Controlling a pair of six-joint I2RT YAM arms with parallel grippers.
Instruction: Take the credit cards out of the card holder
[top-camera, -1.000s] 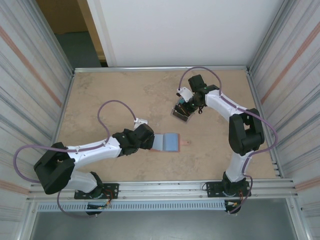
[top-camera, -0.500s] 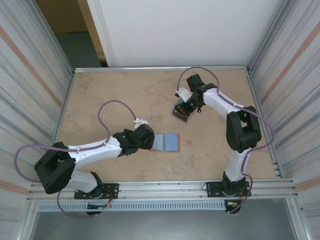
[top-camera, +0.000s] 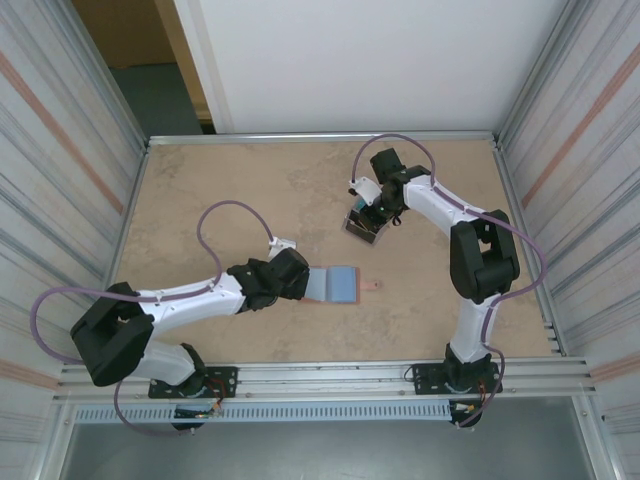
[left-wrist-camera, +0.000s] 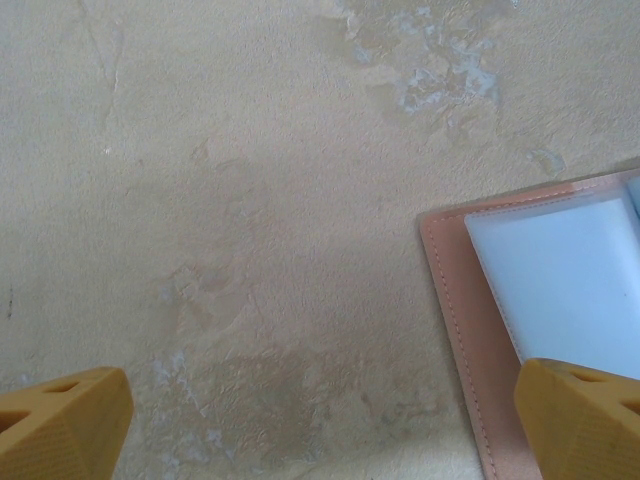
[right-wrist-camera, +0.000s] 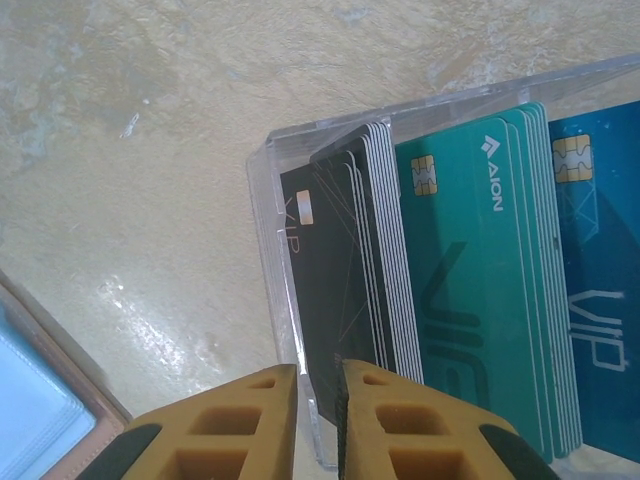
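Overhead, the pink card holder (top-camera: 340, 284) is lying open beside the left gripper (top-camera: 300, 280); the right gripper (top-camera: 362, 220) is hovering at a clear box (top-camera: 352, 229). Left wrist: jaws gaping empty, a light-blue sleeve page showing in the card holder (left-wrist-camera: 455, 300). Right wrist: fingers (right-wrist-camera: 220, 430) nearly touching over black cards (right-wrist-camera: 335, 260); any grip is unclear.

One card holder (top-camera: 338, 285), one clear card box (right-wrist-camera: 265, 250)
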